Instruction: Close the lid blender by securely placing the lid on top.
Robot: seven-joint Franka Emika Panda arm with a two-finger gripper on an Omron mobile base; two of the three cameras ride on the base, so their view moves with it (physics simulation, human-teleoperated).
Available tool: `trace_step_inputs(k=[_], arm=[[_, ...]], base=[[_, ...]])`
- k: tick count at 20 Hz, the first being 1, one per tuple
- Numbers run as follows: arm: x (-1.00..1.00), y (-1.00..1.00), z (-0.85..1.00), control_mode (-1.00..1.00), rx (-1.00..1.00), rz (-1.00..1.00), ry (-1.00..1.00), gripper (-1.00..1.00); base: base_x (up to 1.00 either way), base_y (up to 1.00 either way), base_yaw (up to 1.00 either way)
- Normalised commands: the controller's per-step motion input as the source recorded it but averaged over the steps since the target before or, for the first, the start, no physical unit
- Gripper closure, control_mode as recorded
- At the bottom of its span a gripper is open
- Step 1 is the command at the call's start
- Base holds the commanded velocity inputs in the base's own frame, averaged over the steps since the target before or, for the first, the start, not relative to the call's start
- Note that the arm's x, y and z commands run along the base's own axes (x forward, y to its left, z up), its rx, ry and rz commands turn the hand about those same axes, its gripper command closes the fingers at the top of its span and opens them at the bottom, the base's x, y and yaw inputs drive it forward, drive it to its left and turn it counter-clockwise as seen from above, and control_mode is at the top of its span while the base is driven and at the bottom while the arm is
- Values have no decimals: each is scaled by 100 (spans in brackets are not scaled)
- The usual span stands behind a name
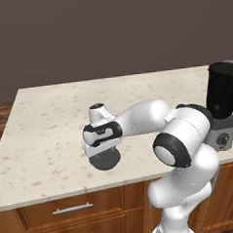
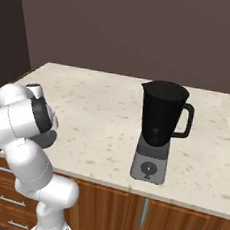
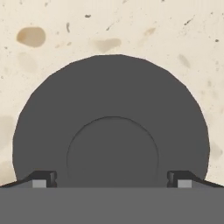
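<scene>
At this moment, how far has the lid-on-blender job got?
Done: the arm has reached the lid, which lies flat on the counter, and the claw hangs right over it. In hand: lining up the grasp; the claw is open, its fingertips standing either side of the lid's raised centre, nothing gripped. Left: close, lift, carry it to the blender, whose jar mouth is uncovered, and seat it.

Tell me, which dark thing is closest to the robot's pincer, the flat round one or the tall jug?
The flat round lid. The open pincer hangs right over it on the counter, while the tall blender stands far off to the side.
</scene>
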Motion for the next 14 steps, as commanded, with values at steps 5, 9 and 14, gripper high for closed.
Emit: trace_step_inputs(k=[5,9,14], arm=[[12,0,-22,-100,0,0,0,-100],[14,0,-25,-100,0,0,0,-100],[19,0,-34,-100,-1,0,0,-100]], base=[[0,0,0],[0,0,0],[0,0,0]])
